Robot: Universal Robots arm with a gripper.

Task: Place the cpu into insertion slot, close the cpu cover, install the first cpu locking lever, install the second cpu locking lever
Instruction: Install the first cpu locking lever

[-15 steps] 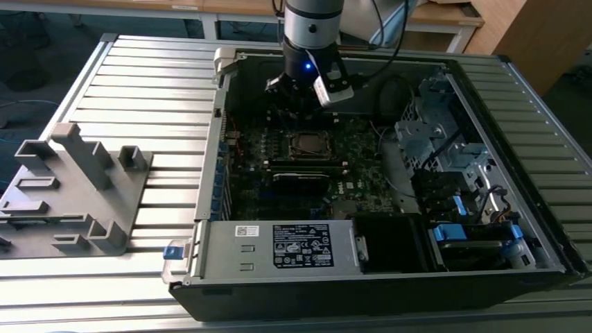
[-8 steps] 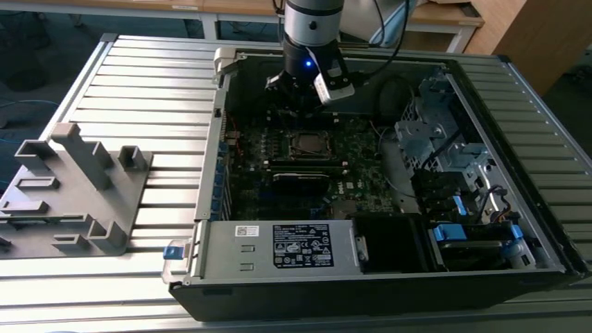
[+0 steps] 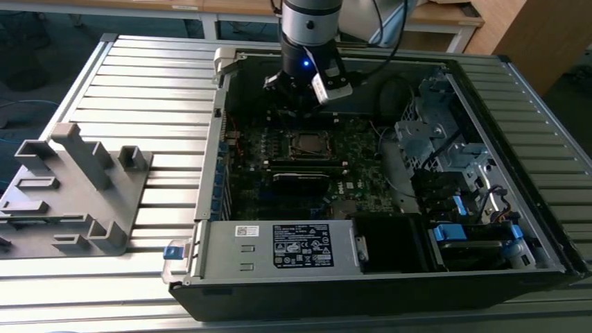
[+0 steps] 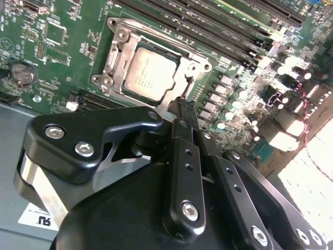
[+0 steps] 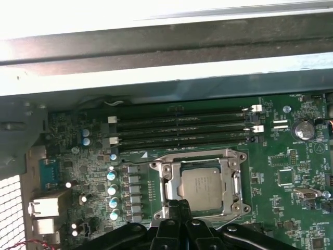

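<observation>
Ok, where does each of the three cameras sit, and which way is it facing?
Exterior view: off the arm, above the open computer case, looking down into it; the arm and gripper show over the motherboard.
First wrist view: on the wrist, looking along the gripper at the cpu and the memory slots beyond.
Second wrist view: on the wrist too, from another side, looking past the gripper at the cpu.
Shared: both wrist views show the gripper tip at the cpu cover's edge.
</observation>
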